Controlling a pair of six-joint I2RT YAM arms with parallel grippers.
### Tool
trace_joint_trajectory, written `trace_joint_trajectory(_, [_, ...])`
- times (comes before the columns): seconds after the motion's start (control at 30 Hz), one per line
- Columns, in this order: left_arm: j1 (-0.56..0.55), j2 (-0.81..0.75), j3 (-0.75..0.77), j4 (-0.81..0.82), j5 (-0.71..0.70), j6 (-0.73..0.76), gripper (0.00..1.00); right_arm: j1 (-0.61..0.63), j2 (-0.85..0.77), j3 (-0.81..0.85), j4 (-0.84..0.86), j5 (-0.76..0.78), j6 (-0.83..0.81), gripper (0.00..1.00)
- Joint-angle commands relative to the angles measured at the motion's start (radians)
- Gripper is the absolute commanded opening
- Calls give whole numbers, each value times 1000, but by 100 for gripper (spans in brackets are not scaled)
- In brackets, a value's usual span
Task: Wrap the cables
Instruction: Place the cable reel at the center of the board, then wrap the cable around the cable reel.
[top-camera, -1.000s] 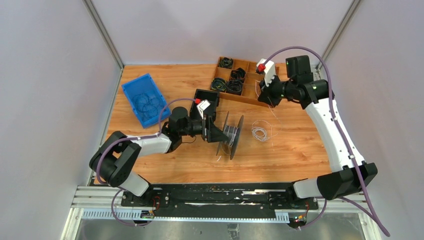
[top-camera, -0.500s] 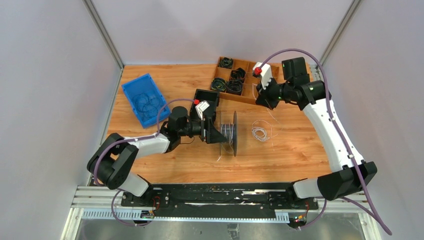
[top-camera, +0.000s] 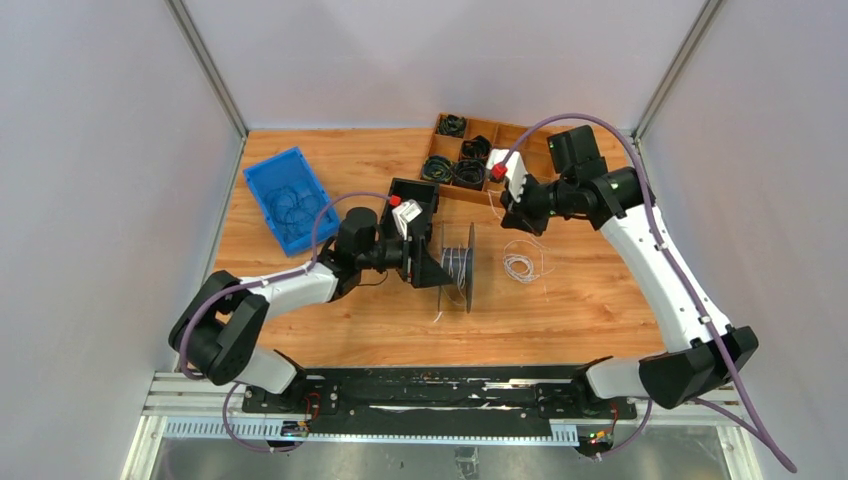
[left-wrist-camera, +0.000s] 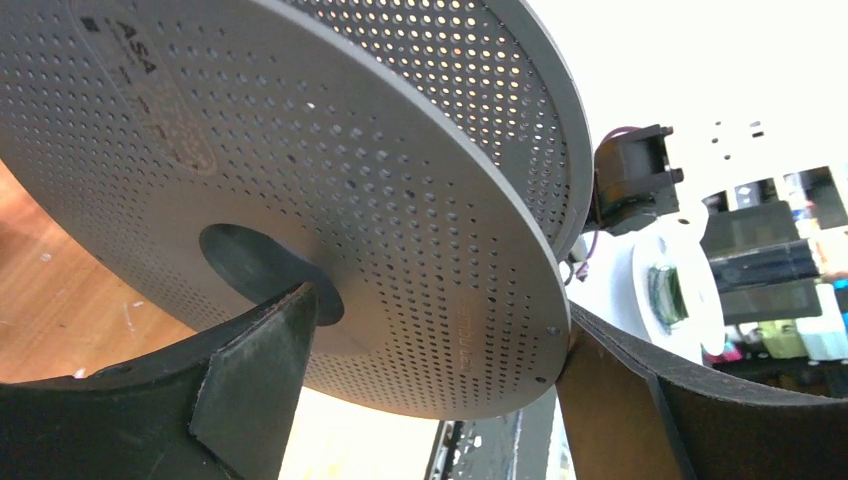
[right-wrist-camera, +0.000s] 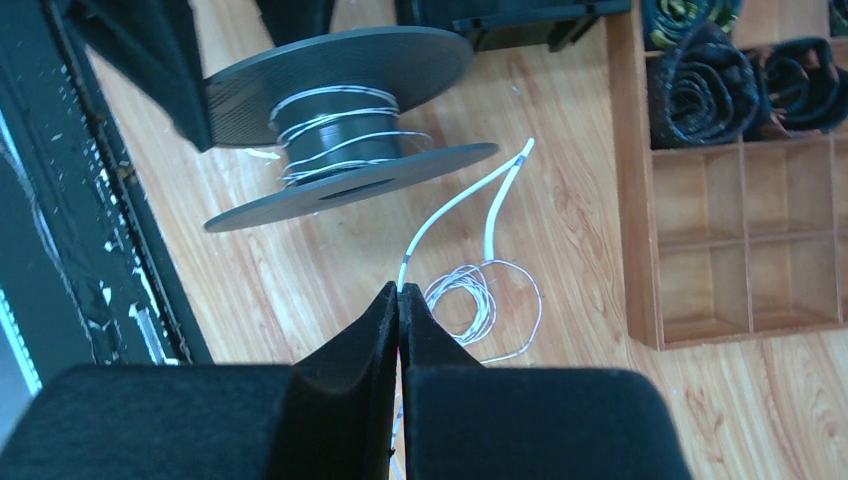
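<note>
The spool, tilted a second ago, now stands upright on its rims on the surface. The left claw, at the spool's left flange, has spread its jaws wider. The right claw, pinching a strand of the cables, has swung leftward, closer to the spool.

I saw my right gripper pinched tight on one white strand of the cables, whose loose loops lay on the worktop well below its tips. A dark spool, partly wound with wire, sat beyond them. A wooden divided tray held black coiled bundles.
</note>
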Motion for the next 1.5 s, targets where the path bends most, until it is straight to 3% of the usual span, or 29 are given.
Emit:
trace_joint_trajectory(0.0, [10,-29,61,-138,-3,143,86,51,-18,-1,-115,-57,-122,1])
trace_joint_trajectory(0.33, [10,-81,128,-337,-55,355,71,161,27,-3,-188,-16,-204,0])
trace_joint_trajectory(0.47, [10,-92,148,-397,-88,423,62,170,33,-8,-188,-15,-210,1])
trace_joint_trajectory(0.77, [10,-127,181,-494,-94,555,53,181,40,-4,-198,45,-266,1])
trace_joint_trajectory(0.97, [10,-142,199,-537,-101,625,55,189,71,18,-216,138,-379,1])
trace_joint_trajectory(1.27, [10,-189,201,-538,-143,671,76,193,134,74,-220,241,-538,1])
trace_joint_trajectory(1.47, [10,-212,291,-625,-183,756,83,194,111,59,-242,115,-510,1])
